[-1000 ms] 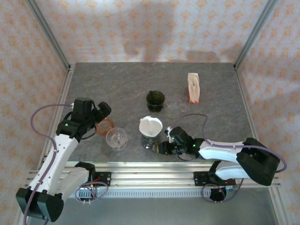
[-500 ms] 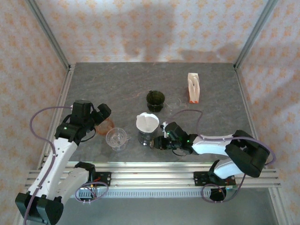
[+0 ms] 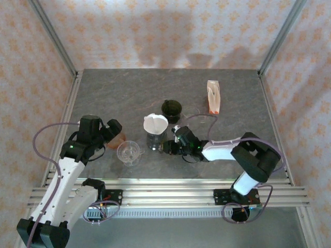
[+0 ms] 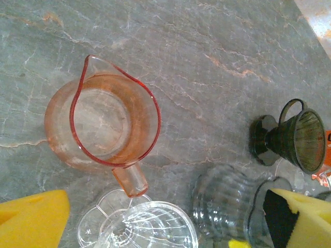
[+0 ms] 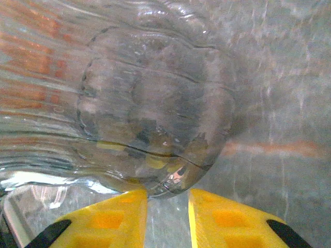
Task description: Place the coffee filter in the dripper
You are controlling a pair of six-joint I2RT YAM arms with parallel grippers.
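Filter sits in glass dripper. Right claw looks clamped on its lower edge, left claw wide apart. Next up imo: ease grip off without tipping it.

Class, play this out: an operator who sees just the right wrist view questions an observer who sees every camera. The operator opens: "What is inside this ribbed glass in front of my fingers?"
Observer: A white paper filter sits in the top of that ribbed glass dripper.
Operator: Where is the other arm?
Observer: The left gripper hangs wide open near a pink glass pitcher.
Operator: Any other dripper around?
Observer: A dark green dripper stands just beyond yours, farther from the arms.
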